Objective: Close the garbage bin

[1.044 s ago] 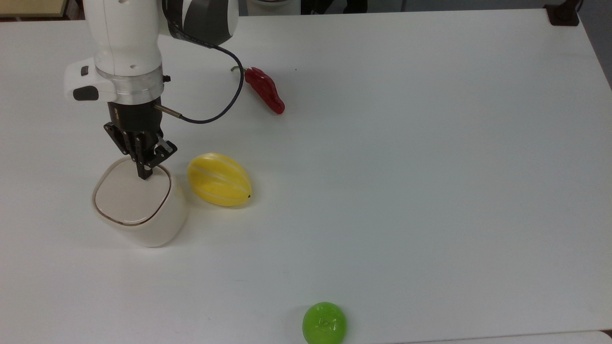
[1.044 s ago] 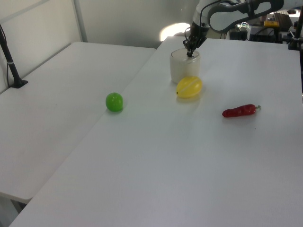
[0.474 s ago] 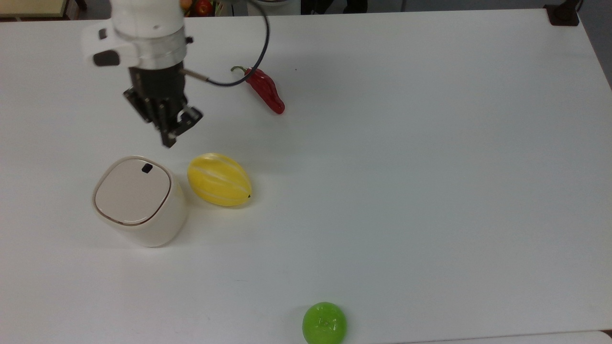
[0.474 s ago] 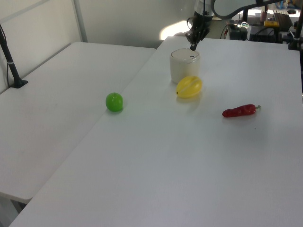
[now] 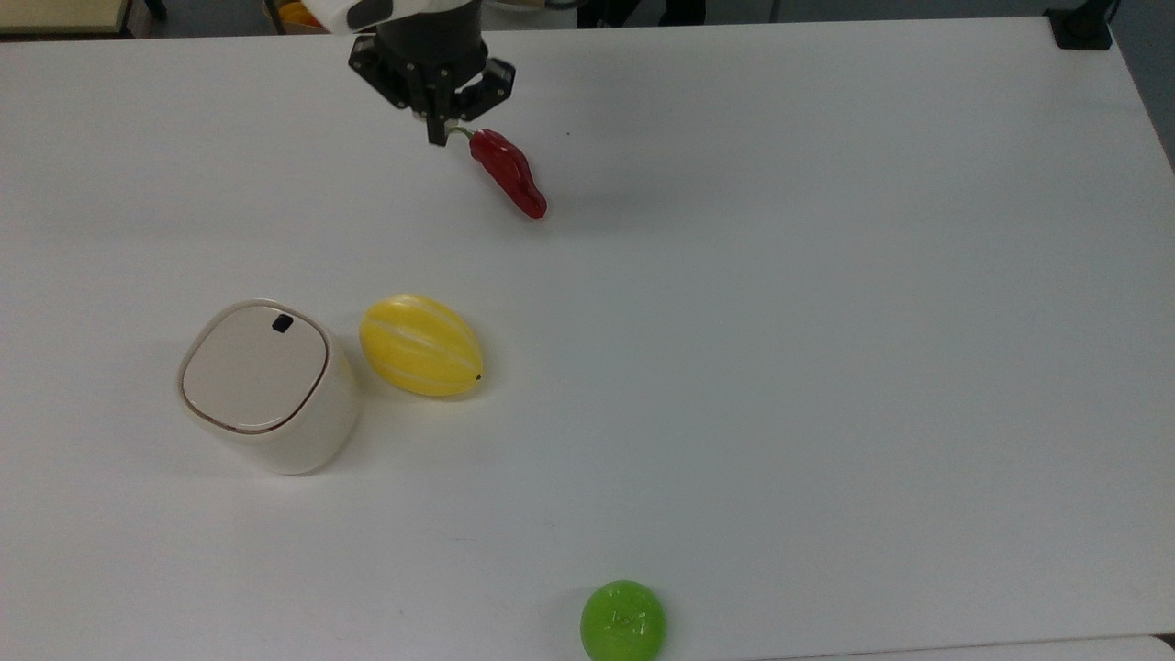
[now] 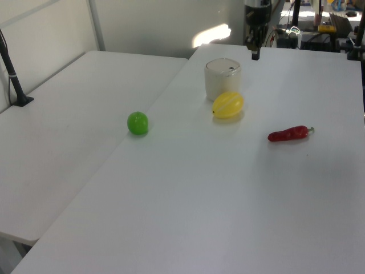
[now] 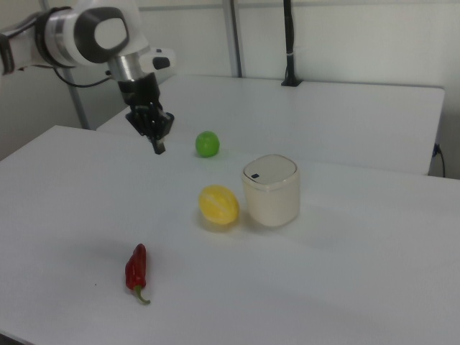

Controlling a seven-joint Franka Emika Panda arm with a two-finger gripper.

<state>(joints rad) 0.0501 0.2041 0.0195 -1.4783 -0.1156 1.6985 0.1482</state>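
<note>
The garbage bin (image 5: 266, 390) stands on the white counter (image 5: 826, 321), toward the top view's left. Its flat lid (image 5: 254, 367) lies down on the rim all the way round, with no gap that I can see. The little black button (image 5: 283, 323) sits at one edge of the lid. In the right view the lid looks flat and level too. So the job looks done: the bin is shut, and I think nothing is left but to move the arm out of the way.

A yellow melon (image 5: 420, 345) lies just beside the bin, so near that they may touch. A red chili pepper (image 5: 509, 173) and a green apple (image 5: 622, 621) lie well apart from it.

The claw (image 5: 439, 136) hangs in the air, high above the counter and far from the bin. Its two fingers are pressed together at the tip, and it holds nothing.
</note>
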